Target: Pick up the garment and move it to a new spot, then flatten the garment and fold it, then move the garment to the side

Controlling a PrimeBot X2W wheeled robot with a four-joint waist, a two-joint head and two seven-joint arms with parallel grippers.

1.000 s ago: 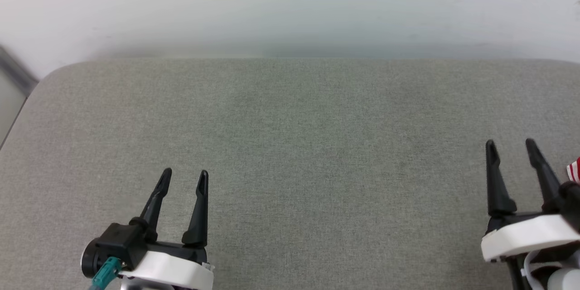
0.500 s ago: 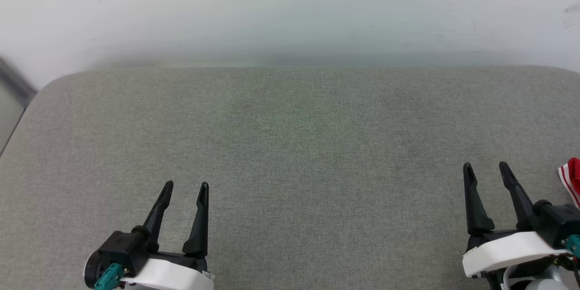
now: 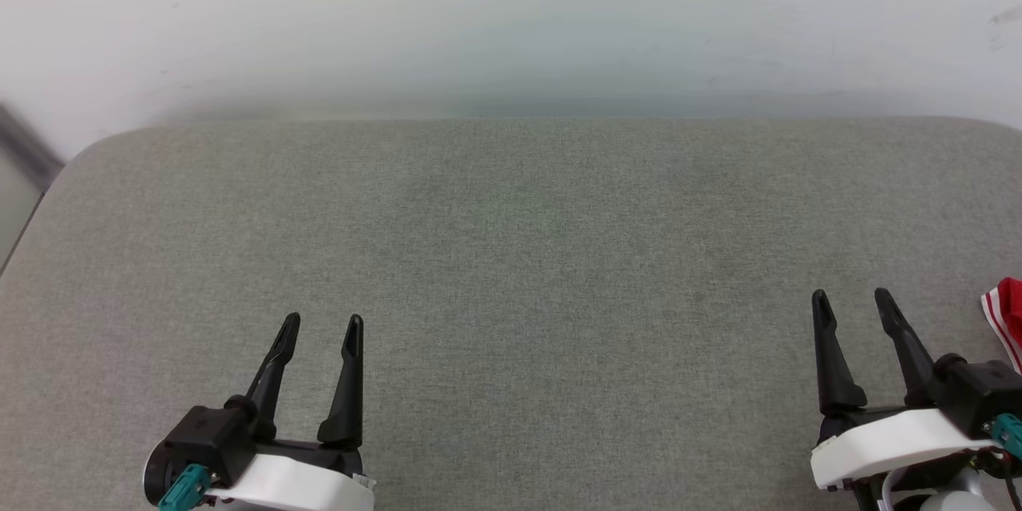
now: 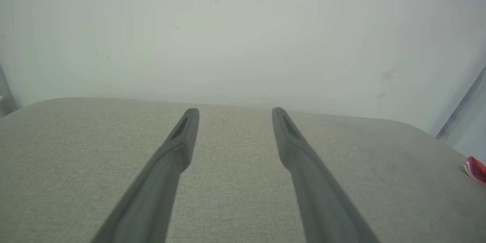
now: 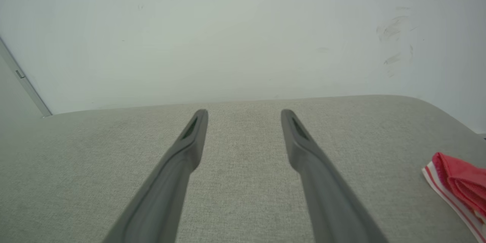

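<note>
A corner of the red garment (image 3: 1008,314) with red-and-white striped trim lies at the right edge of the grey padded surface; the same corner of the garment (image 5: 457,182) sits at the lower right of the right wrist view, and a sliver of the garment (image 4: 475,169) at the far right of the left wrist view. My right gripper (image 3: 851,302) stands open just left of it, apart from the cloth, nothing between its fingers. At the lower left my left gripper (image 3: 322,324) is open and empty over bare fabric. Most of the garment is out of view.
The grey fabric surface (image 3: 511,255) runs back to a pale wall (image 3: 511,16). Its rounded far-left corner (image 3: 88,148) falls off toward a dark strip (image 3: 24,140) beside the wall. Its far-right corner (image 5: 436,108) also rounds off.
The head camera has tilted, so the surface's far edge sits lower. My right gripper has drawn back toward the near edge and slightly left; the left gripper has barely moved. Both stay open.
</note>
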